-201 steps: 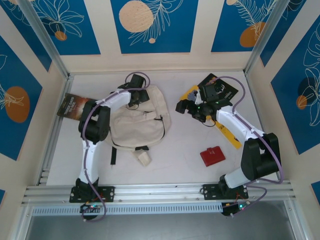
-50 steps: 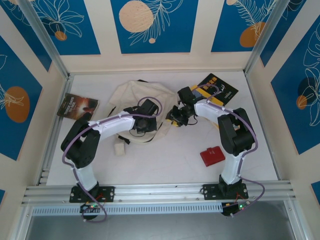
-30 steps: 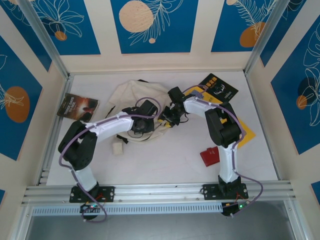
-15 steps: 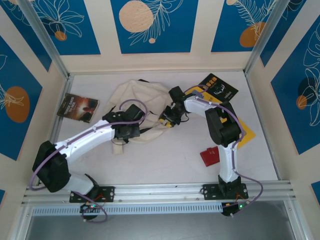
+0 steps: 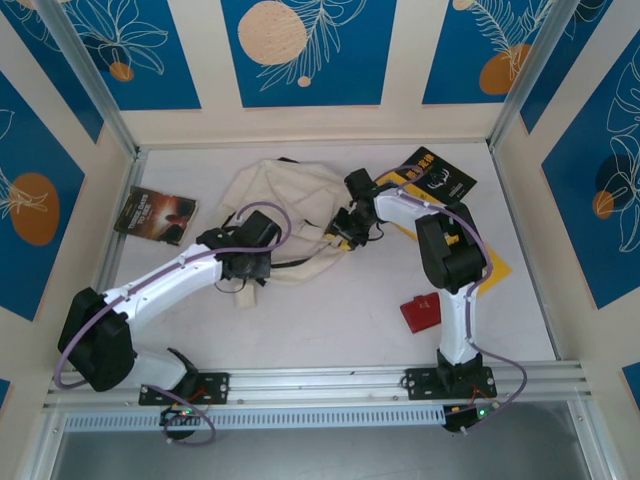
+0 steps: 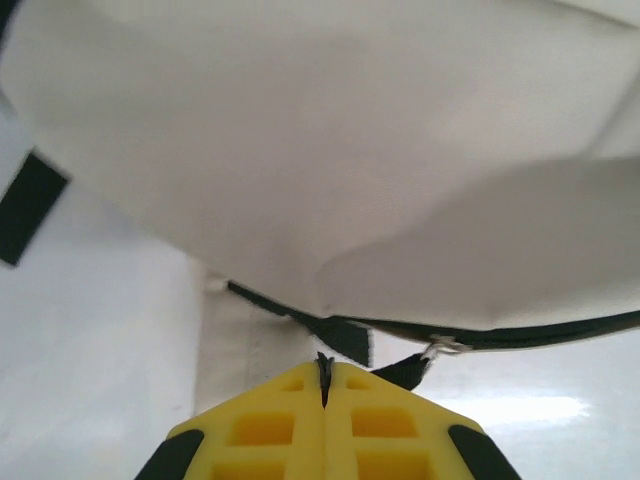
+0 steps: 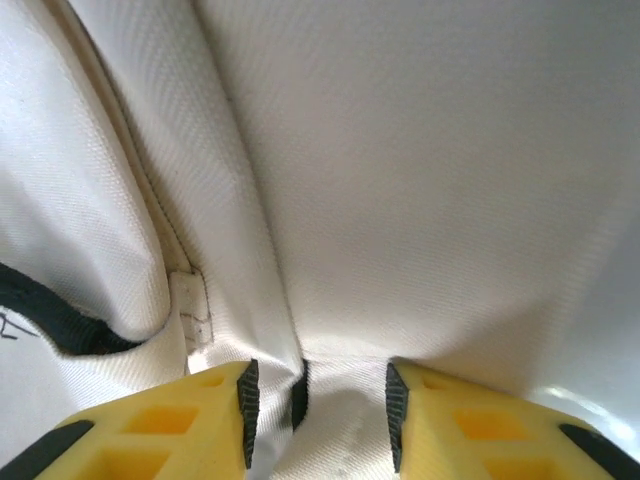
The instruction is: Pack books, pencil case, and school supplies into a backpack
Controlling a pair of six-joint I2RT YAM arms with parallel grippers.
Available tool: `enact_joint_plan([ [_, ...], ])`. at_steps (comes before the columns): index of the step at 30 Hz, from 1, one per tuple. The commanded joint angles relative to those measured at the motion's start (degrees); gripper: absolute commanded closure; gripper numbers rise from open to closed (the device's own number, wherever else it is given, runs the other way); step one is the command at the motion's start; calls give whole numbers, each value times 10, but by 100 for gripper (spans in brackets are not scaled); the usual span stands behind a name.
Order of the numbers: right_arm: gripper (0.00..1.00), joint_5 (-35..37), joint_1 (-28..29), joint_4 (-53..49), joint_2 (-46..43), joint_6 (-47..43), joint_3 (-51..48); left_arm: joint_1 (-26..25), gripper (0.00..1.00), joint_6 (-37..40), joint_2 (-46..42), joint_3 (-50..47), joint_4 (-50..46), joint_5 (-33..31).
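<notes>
The cream-white backpack (image 5: 285, 205) lies crumpled at the back centre of the table. My left gripper (image 5: 247, 266) is at its near edge. In the left wrist view its yellow fingertips (image 6: 300, 385) are pressed together with a thin black sliver pinched between them. Black straps (image 6: 345, 338) run just beyond, under the hanging fabric (image 6: 330, 170). My right gripper (image 5: 345, 226) is at the backpack's right edge, its pads (image 7: 247, 398) apart, gripping no fabric. The dark brown book (image 5: 155, 212) lies far left. The black book (image 5: 440, 178) and the yellow book (image 5: 485, 258) lie at right.
A red flat case (image 5: 422, 312) rests on the table near the right arm's base link. Patterned walls and aluminium posts close in the table on three sides. Bare white table (image 5: 320, 320) stretches between the backpack and the front rail.
My left arm has swung toward the front rail and slightly left, carrying its gripper from the backpack's middle to its near edge. The right gripper has moved left and down onto the backpack's right edge.
</notes>
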Motion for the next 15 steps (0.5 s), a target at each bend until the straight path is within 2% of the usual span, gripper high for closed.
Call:
enact_joint_plan([
  [1, 51, 7, -9, -13, -93, -5, -37, 0, 100, 44, -1, 6, 54, 81],
  [4, 43, -15, -13, 9, -155, 23, -100, -22, 100, 45, 16, 19, 83, 112],
  [11, 33, -94, -19, 92, -253, 119, -243, -92, 100, 38, 77, 85, 137, 149],
  [15, 27, -121, -19, 139, -280, 155, -289, -119, 100, 25, 116, 124, 160, 159],
])
